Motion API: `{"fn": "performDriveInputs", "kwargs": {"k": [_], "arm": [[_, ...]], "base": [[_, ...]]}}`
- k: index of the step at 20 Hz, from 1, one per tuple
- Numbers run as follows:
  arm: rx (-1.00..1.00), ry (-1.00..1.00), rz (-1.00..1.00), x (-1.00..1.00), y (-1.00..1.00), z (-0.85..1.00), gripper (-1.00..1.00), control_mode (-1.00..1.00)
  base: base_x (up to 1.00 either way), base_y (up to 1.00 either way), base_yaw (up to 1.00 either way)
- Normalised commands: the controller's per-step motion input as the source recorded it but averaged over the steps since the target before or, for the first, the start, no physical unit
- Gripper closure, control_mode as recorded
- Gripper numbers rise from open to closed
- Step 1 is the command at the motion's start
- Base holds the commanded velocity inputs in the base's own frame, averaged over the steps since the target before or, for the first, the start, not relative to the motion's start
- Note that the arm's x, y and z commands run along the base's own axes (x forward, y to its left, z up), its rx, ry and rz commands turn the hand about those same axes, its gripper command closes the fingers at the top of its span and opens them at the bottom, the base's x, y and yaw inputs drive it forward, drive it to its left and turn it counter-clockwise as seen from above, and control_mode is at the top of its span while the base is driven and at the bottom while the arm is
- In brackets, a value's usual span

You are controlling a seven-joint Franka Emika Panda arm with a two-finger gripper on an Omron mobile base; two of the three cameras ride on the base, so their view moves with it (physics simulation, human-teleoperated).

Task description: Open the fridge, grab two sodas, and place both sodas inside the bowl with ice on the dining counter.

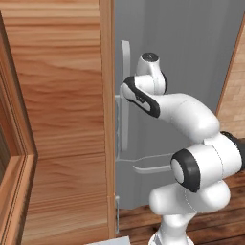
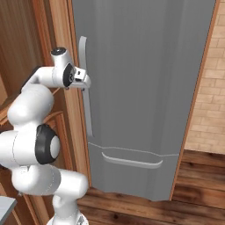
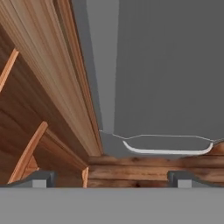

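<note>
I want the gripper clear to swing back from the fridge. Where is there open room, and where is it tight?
Open: the plain fridge door face right of the handle, up to the brick wall. Tight: left of the handle, where the open gripper sits against the wooden cabinet panel.

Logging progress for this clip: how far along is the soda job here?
Nothing looks done: the fridge door is shut. In hand: the open gripper is at the vertical bar handle, not closed on it. Left: opening the door, fetching both sodas, placing them in the bowl.
</note>
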Motion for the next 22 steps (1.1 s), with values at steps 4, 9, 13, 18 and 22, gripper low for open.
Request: {"fn": "performDriveInputs", "kwargs": {"k": [4,9,13,18,22], "arm": [[-0.07,-0.09,0.03,0.04,-0.02,-0.06,-1.00,-1.00],[-0.02,-0.04,0.01,0.20,0.00,-0.04,-1.00,-1.00],[0.00,-0.03,0.02,0.38,0.00,-0.03,-1.00,-1.00],[0.00,-0.01,0.01,0.42,0.00,0.00,-1.00,-1.00],[0.01,0.00,0.00,0.41,0.01,-0.04,-1.00,-1.00]], "base": [[0.00,0.00,0.00],[0.00,0.00,0.00],[0.00,0.00,0.00],[0.00,0.00,0.00],[0.00,0.00,0.00]]}}
